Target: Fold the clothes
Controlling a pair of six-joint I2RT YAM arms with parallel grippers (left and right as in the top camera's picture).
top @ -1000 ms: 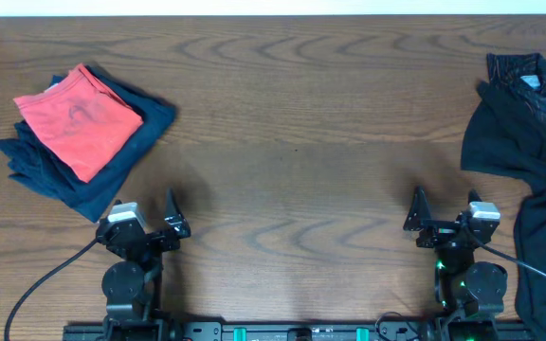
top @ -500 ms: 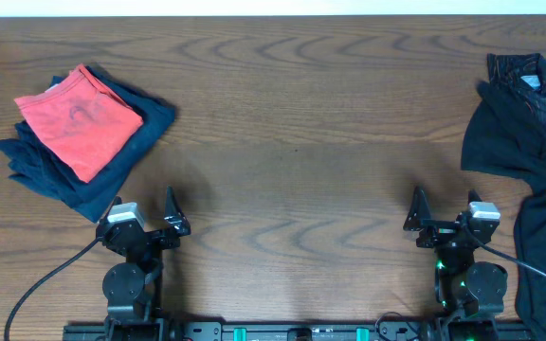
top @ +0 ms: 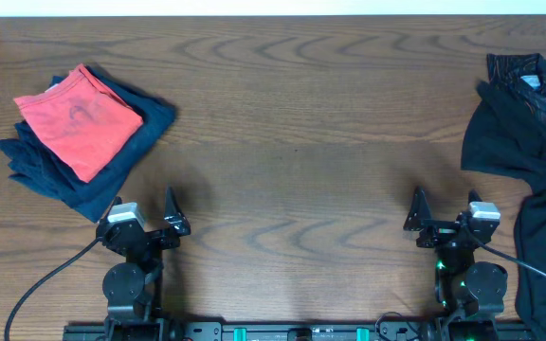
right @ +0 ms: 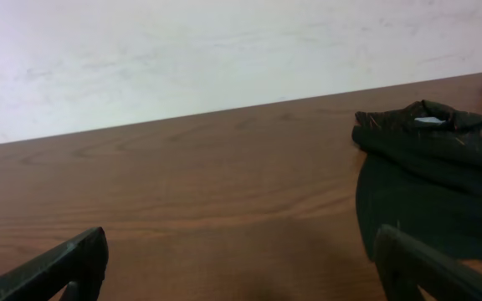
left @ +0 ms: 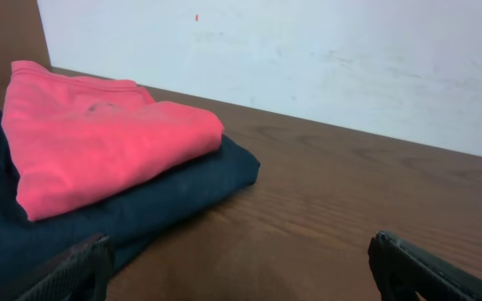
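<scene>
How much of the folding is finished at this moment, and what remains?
Done: the red shirt lies folded on the folded navy garment. In hand: nothing; the left gripper and right gripper are open and empty. Left: the black garment lies crumpled on the right.

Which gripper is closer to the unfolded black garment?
Right. The right gripper sits beside the black garment; the left gripper is far across the table, by the folded pile.

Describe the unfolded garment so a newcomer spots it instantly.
On the wooden table, go to the far right edge, beside the right arm. The black garment lies there crumpled, running out of frame. Unlike the coral-red shirt and navy garment stacked folded at the left, it is loose.
</scene>
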